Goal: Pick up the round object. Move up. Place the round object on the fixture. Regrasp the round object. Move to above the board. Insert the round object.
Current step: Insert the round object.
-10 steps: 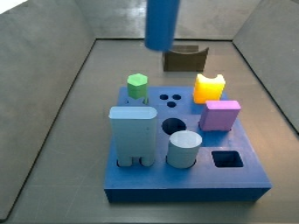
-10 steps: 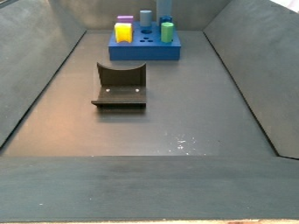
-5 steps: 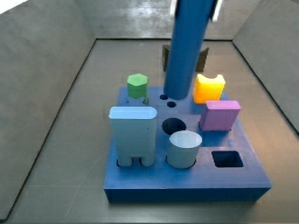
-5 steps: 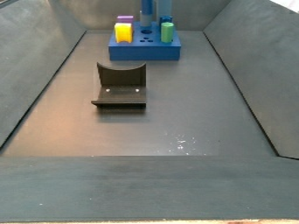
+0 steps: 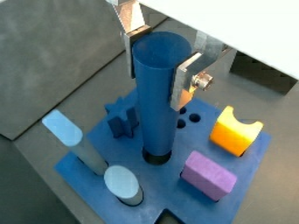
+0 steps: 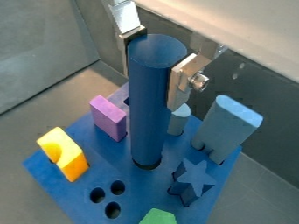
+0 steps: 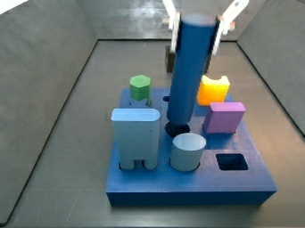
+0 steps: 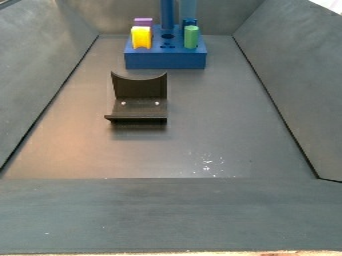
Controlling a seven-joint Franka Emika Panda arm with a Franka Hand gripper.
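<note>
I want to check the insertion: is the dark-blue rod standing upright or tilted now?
Upright. The round object stands vertical, its lower end just above a round hole of the board, with the gripper fingers at its top.

Along the left edge of the board [image 7: 191, 191], a green hexagonal peg [image 7: 141, 86] stands upright at the far corner. A tall pale-blue slab [image 7: 136, 136] on two short legs rises toward the near corner. In a wrist view a dark-blue star piece [image 6: 195, 178] sits between the two. A short, fat pale-blue cylinder [image 7: 187, 151] stands just beside the slab, near the middle of the front edge. A yellow notched block [image 7: 213, 89] occupies the far right corner. A purple cube [image 7: 226, 117] sits close in front of it on the right edge. Grey floor [image 8: 187, 140] lies all around.
</note>
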